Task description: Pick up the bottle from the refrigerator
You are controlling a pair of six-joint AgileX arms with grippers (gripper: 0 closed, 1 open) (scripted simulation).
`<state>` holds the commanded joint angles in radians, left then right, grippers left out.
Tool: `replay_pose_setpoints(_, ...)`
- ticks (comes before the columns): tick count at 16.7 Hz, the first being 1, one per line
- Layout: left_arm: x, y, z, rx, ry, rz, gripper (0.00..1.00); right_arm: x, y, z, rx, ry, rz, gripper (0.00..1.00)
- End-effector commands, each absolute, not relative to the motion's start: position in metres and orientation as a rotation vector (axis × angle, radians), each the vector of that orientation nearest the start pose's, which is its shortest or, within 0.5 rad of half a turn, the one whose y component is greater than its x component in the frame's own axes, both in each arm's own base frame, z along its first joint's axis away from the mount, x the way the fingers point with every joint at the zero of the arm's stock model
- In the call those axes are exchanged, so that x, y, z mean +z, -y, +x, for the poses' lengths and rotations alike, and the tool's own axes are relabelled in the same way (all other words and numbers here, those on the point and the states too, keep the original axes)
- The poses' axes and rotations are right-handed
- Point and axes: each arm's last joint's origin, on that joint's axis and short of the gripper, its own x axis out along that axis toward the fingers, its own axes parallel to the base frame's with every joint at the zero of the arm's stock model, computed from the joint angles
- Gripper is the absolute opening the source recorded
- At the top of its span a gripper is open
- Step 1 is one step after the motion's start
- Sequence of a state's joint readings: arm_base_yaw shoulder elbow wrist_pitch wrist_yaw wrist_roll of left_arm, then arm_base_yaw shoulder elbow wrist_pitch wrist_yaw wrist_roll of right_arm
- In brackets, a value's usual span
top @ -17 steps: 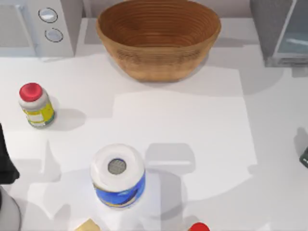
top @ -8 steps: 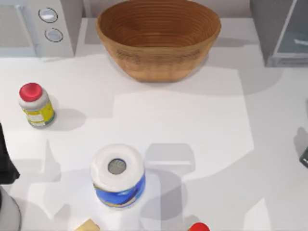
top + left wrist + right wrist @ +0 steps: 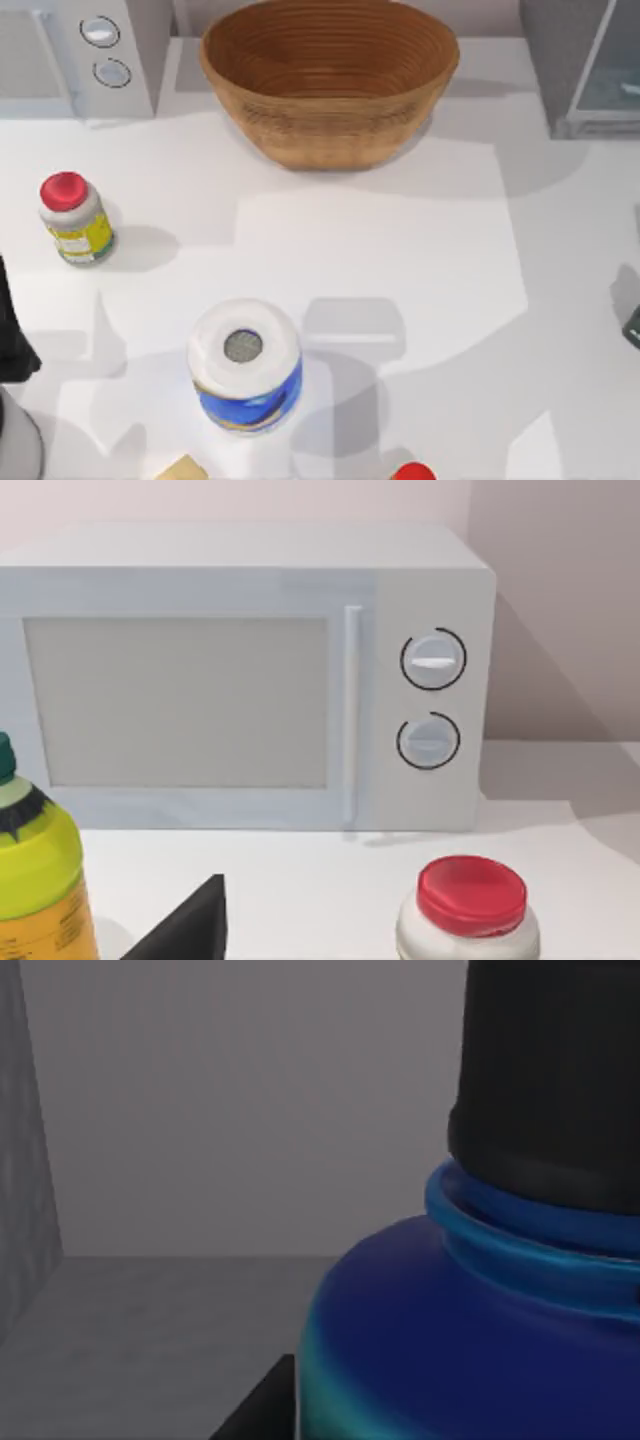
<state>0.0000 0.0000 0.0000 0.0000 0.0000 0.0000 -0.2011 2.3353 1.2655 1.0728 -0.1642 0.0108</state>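
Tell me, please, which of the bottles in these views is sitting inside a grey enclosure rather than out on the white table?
The blue bottle with teal low on its side, close in the right wrist view: grey walls surround it. The red-capped bottle stands on the open table.

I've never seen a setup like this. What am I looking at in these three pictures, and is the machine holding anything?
It is a simulated two-armed AgileX robot at a white table. One picture looks down from above; the other two come from cameras on the arms' wrists.

From above you see a wicker basket, a white microwave, a grey refrigerator, a red-capped bottle and a blue-labelled white container.

The left arm sits at the table's left edge; its camera faces the microwave, the red-capped bottle and a yellow-green bottle.

The right wrist camera is right up against the blue-teal bottle, inside a grey-walled space, apparently the refrigerator. Whether it is gripped, I cannot tell.
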Motion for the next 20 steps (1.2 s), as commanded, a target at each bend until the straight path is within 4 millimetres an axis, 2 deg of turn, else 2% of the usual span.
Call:
replay_pose_setpoints(8,0.160,0.001,0.106,0.000,0.000,0.000,1.00,0.104,0.085,0.469,-0.010,0.001,-0.001,0.02)
replay_pose_setpoints(18,0.160,0.001,0.106,0.000,0.000,0.000,1.00,0.106,0.087,0.469,-0.013,0.002,0.000,0.00)
replay_pose_setpoints(20,0.160,0.001,0.106,0.000,0.000,0.000,1.00,0.118,0.087,0.469,-0.013,0.004,0.000,0.00)
